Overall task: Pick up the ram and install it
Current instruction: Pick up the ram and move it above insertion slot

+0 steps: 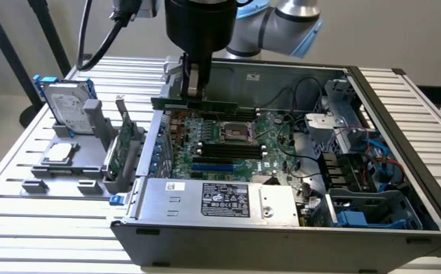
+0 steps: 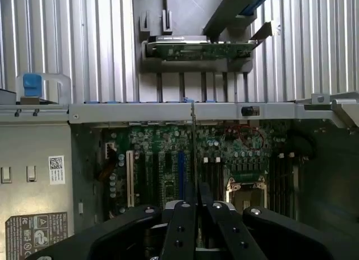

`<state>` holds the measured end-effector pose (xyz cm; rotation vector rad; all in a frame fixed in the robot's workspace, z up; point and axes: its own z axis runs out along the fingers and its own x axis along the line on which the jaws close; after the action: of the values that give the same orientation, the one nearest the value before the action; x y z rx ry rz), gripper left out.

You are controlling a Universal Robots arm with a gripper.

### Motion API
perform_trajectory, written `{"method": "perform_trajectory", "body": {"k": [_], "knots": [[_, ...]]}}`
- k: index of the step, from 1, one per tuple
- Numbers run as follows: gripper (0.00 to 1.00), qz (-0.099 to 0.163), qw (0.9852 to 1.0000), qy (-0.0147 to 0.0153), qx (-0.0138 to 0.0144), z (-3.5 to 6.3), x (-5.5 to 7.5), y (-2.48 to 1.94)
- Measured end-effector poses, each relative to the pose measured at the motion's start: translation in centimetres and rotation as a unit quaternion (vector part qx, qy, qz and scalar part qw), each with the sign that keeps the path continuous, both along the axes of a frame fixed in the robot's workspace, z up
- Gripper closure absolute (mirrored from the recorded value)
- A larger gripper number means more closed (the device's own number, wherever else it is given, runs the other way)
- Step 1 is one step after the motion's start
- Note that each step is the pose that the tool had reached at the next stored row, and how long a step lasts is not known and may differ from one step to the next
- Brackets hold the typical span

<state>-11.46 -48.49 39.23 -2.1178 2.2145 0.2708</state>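
Note:
The ram (image 1: 205, 105), a thin green stick, hangs level above the back of the open computer case (image 1: 403, 142), over the motherboard (image 1: 274, 145). My gripper (image 1: 193, 94) is shut on its upper edge, pointing straight down. The black memory slots (image 1: 228, 150) lie in front of and behind the CPU socket (image 1: 235, 132), lower than the stick and apart from it. In the wrist view the ram (image 2: 193, 153) appears edge-on as a thin line running out from between my fingertips (image 2: 184, 215), with the gripper (image 2: 196, 206) shut on it above the board and the memory slots (image 2: 211, 173).
A grey holder (image 1: 60, 165) on the slatted table at the exterior view's left carries a hard drive with blue rails (image 1: 68, 105) and a green expansion card (image 1: 121, 142) (image 2: 199, 51). The power supply (image 1: 220, 200) fills the case's front; cables and drive cages (image 1: 357, 165) crowd its right side.

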Motion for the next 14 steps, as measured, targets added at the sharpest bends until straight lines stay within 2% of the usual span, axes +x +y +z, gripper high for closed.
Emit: {"method": "perform_trajectory", "body": {"k": [1,7,11,14], "knots": [[0.87,0.000,1.0000,0.0000,-0.0005,-0.14,0.3,0.17],[0.87,0.000,1.0000,0.0000,-0.0064,-0.85,2.3,1.86],[0.87,0.000,0.9999,-0.0001,-0.0117,-1.28,3.5,2.99],[0.87,0.000,0.9999,0.0000,-0.0170,-1.55,4.4,3.85]]}}
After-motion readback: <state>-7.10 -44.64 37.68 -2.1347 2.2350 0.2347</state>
